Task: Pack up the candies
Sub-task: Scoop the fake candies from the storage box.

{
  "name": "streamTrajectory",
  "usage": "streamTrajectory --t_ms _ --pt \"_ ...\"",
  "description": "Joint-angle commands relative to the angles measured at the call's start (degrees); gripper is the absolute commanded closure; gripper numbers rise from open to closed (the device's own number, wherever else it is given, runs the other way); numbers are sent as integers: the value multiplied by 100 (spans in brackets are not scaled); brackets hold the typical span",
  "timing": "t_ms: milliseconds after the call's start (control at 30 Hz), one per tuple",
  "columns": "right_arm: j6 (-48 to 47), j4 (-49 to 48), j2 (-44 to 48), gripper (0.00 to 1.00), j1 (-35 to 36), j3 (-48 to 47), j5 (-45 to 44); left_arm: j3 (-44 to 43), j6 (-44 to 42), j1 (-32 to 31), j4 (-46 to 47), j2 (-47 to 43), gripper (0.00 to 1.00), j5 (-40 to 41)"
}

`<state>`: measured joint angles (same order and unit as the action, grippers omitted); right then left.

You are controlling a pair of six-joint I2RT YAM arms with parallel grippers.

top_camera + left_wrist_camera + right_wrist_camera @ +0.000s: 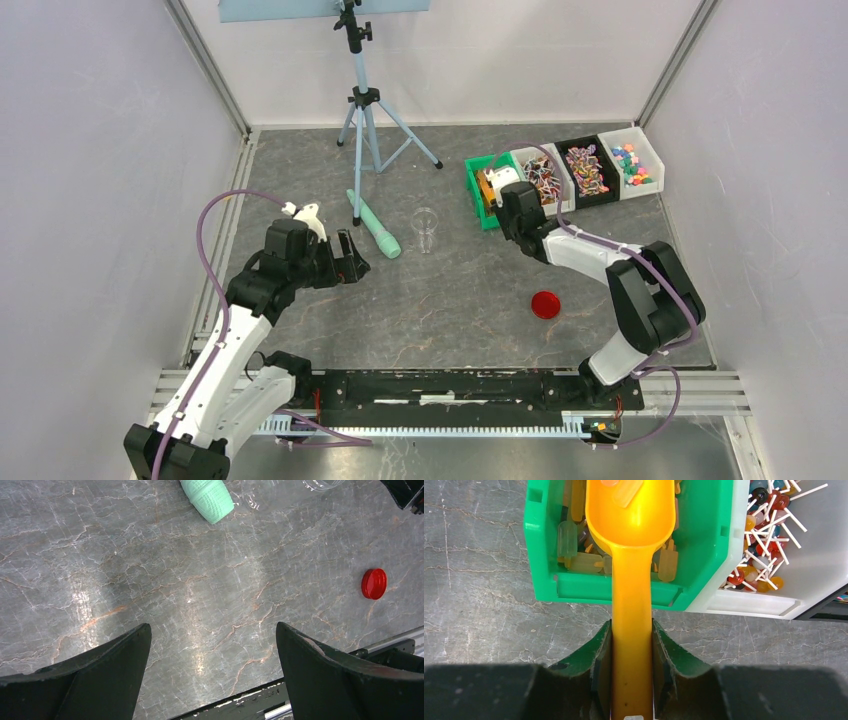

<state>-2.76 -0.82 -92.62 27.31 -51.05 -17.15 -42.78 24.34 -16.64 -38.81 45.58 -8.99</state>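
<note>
Candies fill a row of bins at the back right: golden-brown pieces in the green bin (474, 192), lollipops in a white bin (542, 176), mixed sweets in the black bin (586, 169) and coloured ones in the far white bin (634, 160). My right gripper (503, 196) is shut on the handle of the orange scoop (631, 555). The scoop's bowl sits over the green bin (544, 540) among pale golden candies (667, 565), with a piece or two in the bowl. My left gripper (352, 258) is open and empty above bare table (212, 626). A clear jar (425, 228) stands mid-table.
A red round lid (545, 304) lies on the table in front of the right arm; it also shows in the left wrist view (374, 583). A mint-green tool (372, 225) lies left of the jar, its end in the left wrist view (207, 497). A tripod (362, 100) stands at the back.
</note>
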Motion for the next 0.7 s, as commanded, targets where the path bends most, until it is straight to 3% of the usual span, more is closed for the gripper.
streamTrajectory --t_ms 0,267,667 --pt "101 -557 137 100 0 181 36 -94 -149 -49 42 -67 0 169" --pt "77 -1589 657 100 -15 959 120 -99 -140 -81 29 -64 0 194" --pt "-31 -2177 1449 100 -24 1534 57 -103 -131 -102 17 -66 0 223"
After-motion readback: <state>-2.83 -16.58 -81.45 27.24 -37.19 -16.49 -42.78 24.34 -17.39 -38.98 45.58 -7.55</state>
